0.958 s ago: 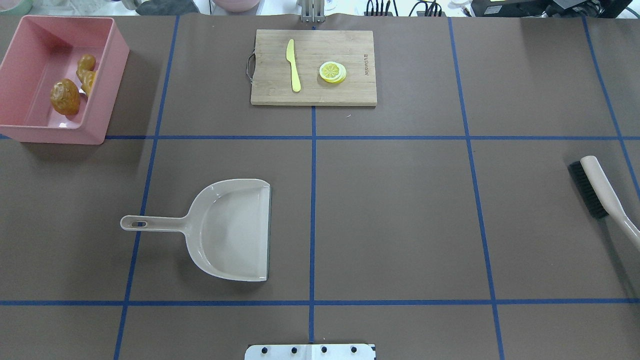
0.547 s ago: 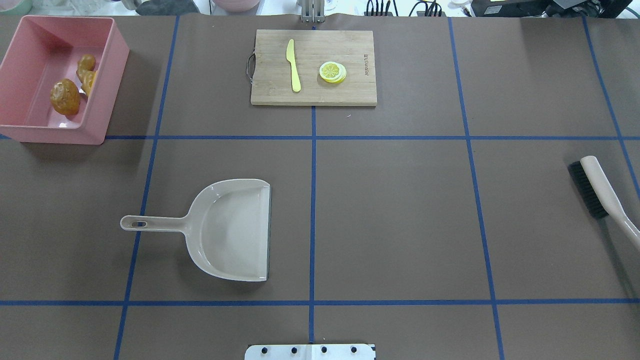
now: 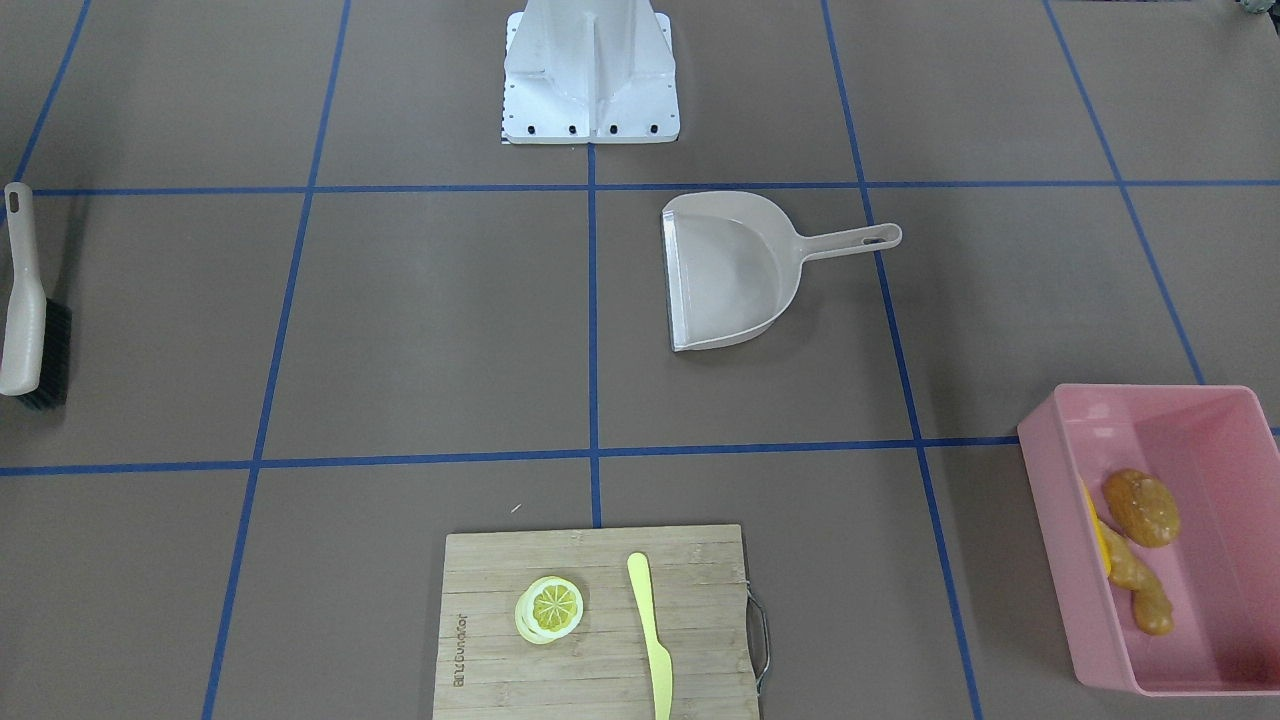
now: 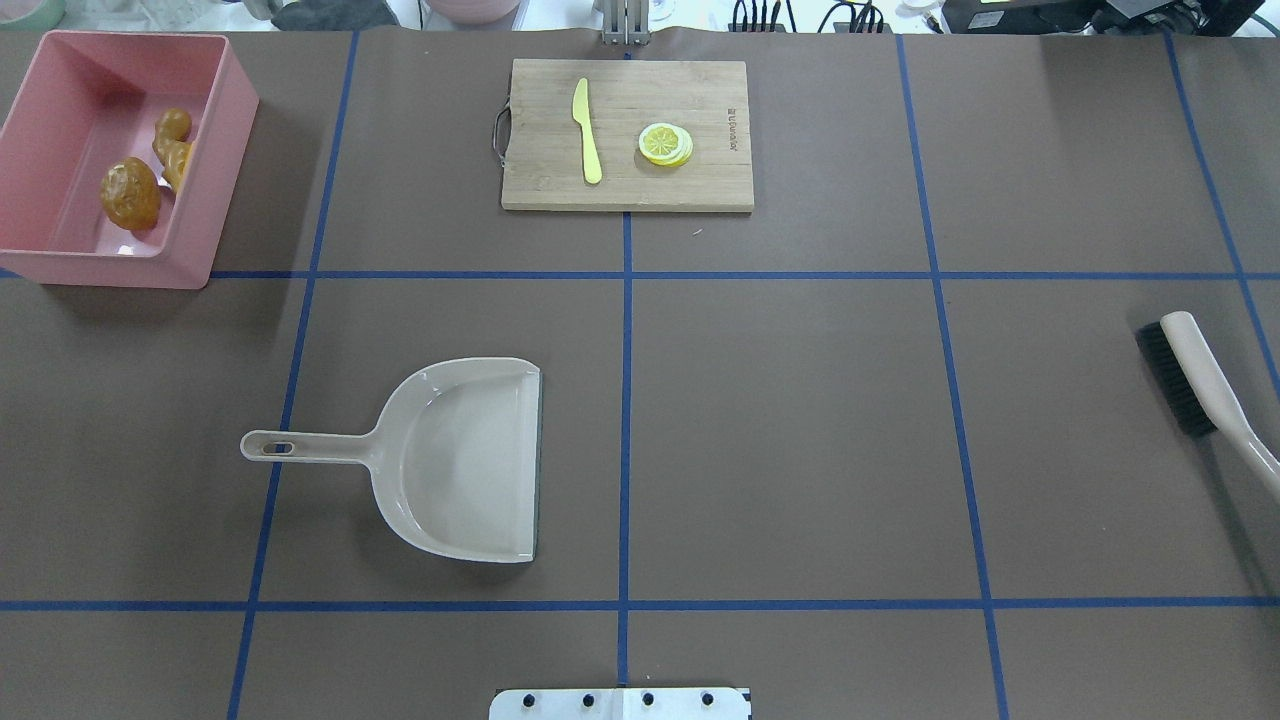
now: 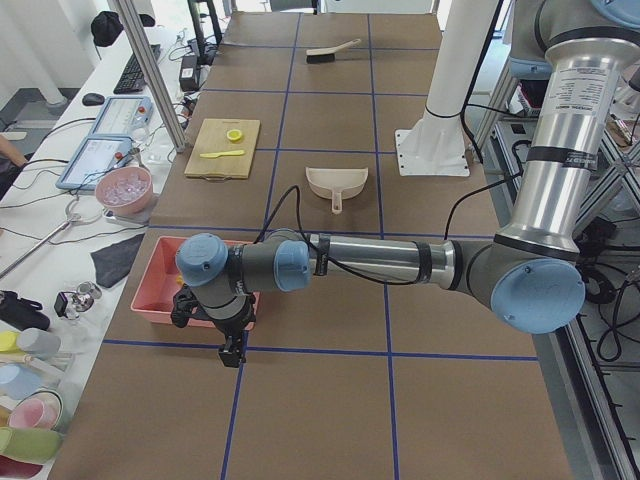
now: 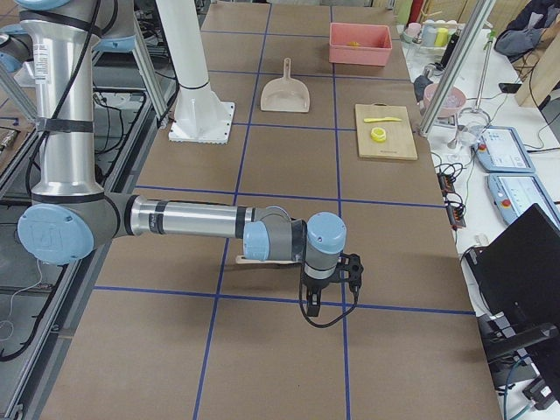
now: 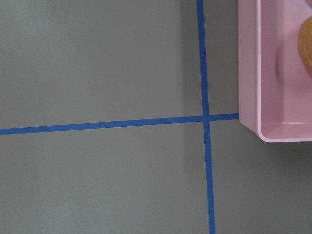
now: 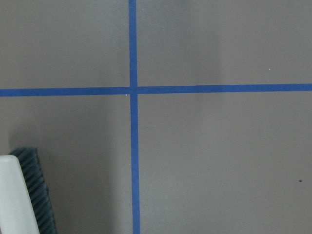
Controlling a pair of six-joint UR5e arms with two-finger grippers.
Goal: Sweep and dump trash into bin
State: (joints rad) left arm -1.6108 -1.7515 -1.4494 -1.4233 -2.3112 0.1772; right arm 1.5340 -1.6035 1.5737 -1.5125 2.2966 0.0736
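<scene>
left gripper [image 5: 232, 352] hangs just beside the bin [image 4: 225, 170], on its outer side; right gripper [image 6: 312, 308] hangs near the brush [image 4: 1195, 375]. wide or narrow, i cannot tell for either (only the side views show them). potato [image 4: 130, 193], ginger [image 4: 173, 145] and a sliver of corn [image 3: 1097, 530] lie in the bin. the dustpan [image 4: 460, 460] lies empty, handle toward the left arm, the nearer one. the job looks done.
</scene>
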